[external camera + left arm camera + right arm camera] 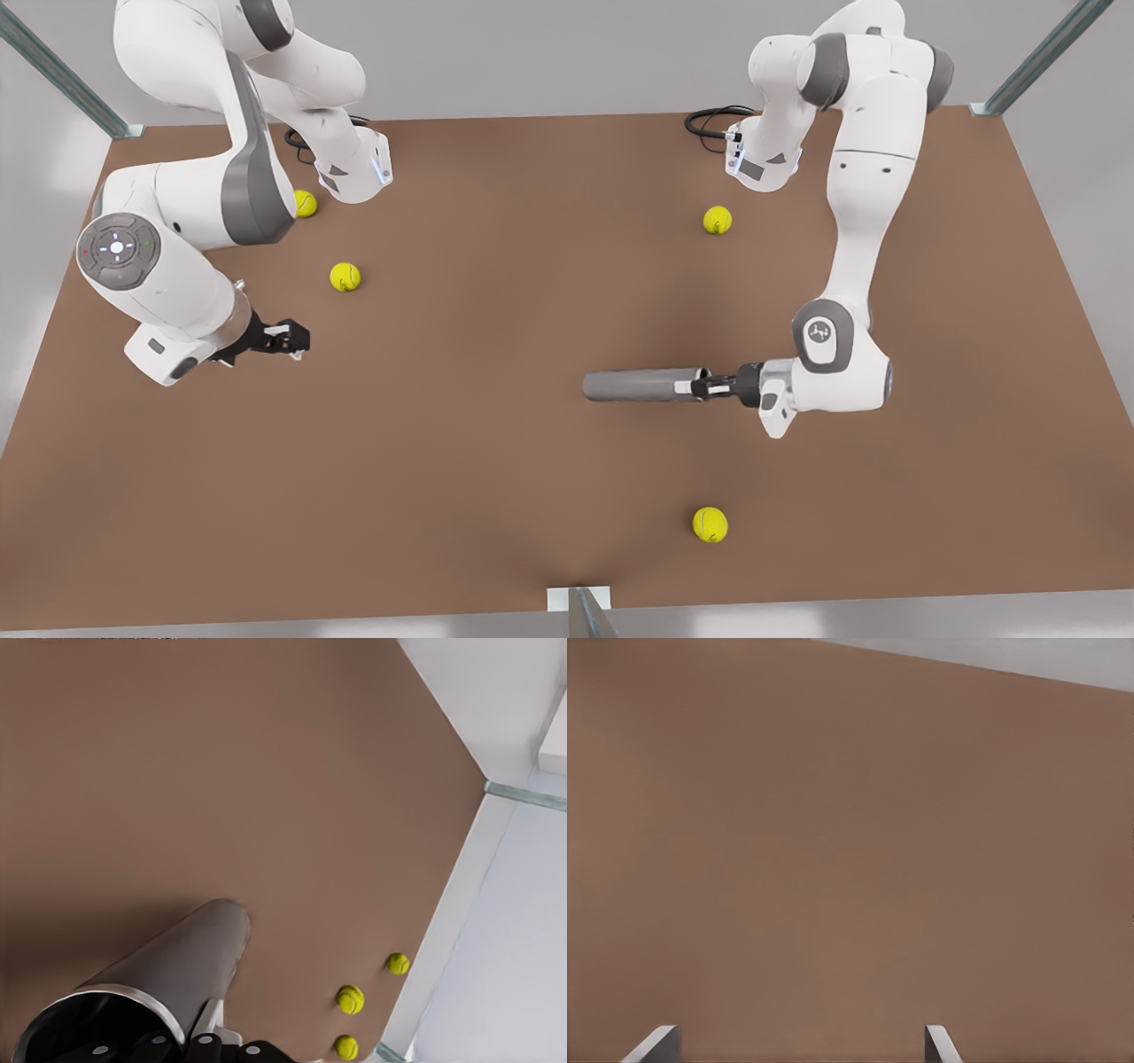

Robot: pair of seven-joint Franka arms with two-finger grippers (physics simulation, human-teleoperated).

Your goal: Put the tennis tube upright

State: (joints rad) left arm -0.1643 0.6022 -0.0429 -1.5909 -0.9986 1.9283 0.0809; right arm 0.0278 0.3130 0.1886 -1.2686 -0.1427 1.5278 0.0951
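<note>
- Your left gripper (687, 387) has its jaws pinching the rim at the open end of the tennis tube (633, 385); one finger seems to go inside the mouth, but the wrist view cuts this part off.
- Your right gripper (297, 339) has its jaws spread wide, with bare table (496, 266) under them. This arm waits at the front view's left.
- The tube lies horizontal, right of the table's middle in the front view.
- Four tennis balls (345, 276) lie scattered, all apart from the tube.
</note>
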